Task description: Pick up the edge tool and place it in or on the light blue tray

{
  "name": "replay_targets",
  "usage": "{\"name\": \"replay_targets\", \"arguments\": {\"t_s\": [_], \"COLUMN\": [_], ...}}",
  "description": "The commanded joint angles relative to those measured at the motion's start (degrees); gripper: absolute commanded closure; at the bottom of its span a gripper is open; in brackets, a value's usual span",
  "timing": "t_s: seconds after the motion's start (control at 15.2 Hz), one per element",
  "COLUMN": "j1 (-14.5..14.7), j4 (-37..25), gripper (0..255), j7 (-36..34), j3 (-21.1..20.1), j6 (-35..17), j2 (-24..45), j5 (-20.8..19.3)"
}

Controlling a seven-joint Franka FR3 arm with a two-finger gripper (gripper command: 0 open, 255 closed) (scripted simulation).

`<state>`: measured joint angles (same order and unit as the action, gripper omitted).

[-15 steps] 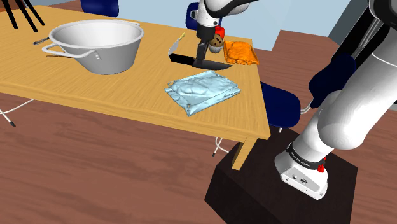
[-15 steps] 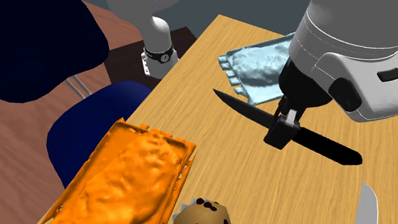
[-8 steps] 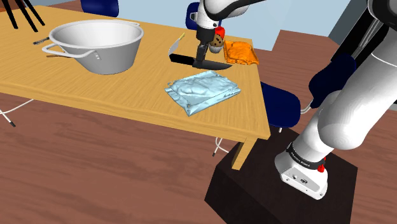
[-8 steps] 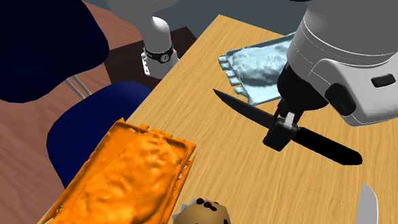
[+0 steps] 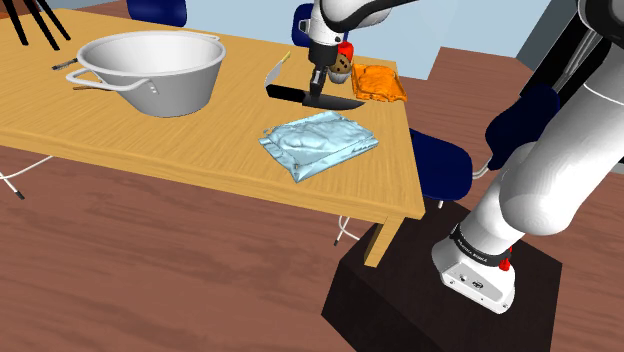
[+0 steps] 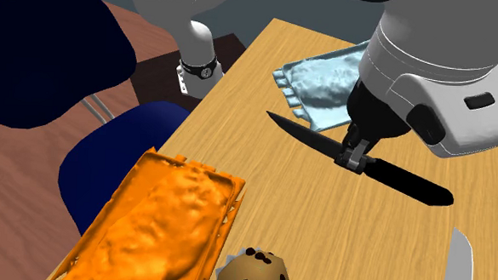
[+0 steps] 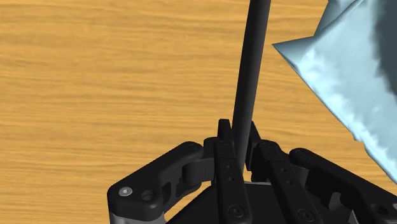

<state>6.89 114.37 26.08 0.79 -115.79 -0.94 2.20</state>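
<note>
The gripper (image 5: 317, 92) is narrowed onto the black knife (image 5: 285, 94). In the wrist view its two fingers (image 7: 224, 153) clasp the thin dark blade (image 7: 253, 57) between them, and the blade runs straight out ahead of the gripper (image 7: 239, 137). The second exterior view shows the gripper (image 6: 355, 158) gripping the knife (image 6: 403, 181) about midway along its length, point on one side and thick handle on the other. Whether the knife touches the tabletop (image 5: 120, 140) I cannot tell.

The hand points straight down. Its white wrist (image 5: 340, 15) rises out of the shoulder view's top, and the arm's white base link stands on the dark stand (image 5: 430, 290).

The knife lies between the light blue tray (image 5: 318, 143), which sits near the tabletop's edge on the stand's side, and the orange tray (image 5: 378, 82) at the corner beyond. A muffin (image 6: 256, 267) stands just beside the orange tray (image 6: 164, 217). A pale blade (image 5: 272, 72) lies near the knife's handle end, and a large grey two-handled pot (image 5: 150, 65) sits well apart towards the opposite end of the tabletop.
</note>
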Motion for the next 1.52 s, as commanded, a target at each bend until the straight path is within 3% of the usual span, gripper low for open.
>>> {"name": "replay_targets", "arguments": {"t_s": [0.0, 1.45], "j1": [0.00, -0.04], "j4": [-0.01, -14.06], "gripper": [255, 255], "j7": [0.00, -0.51], "j3": [0.00, 0.04], "j6": [0.00, 15.24], "j2": [0.00, -1.20], "j5": [0.00, -0.20]}}
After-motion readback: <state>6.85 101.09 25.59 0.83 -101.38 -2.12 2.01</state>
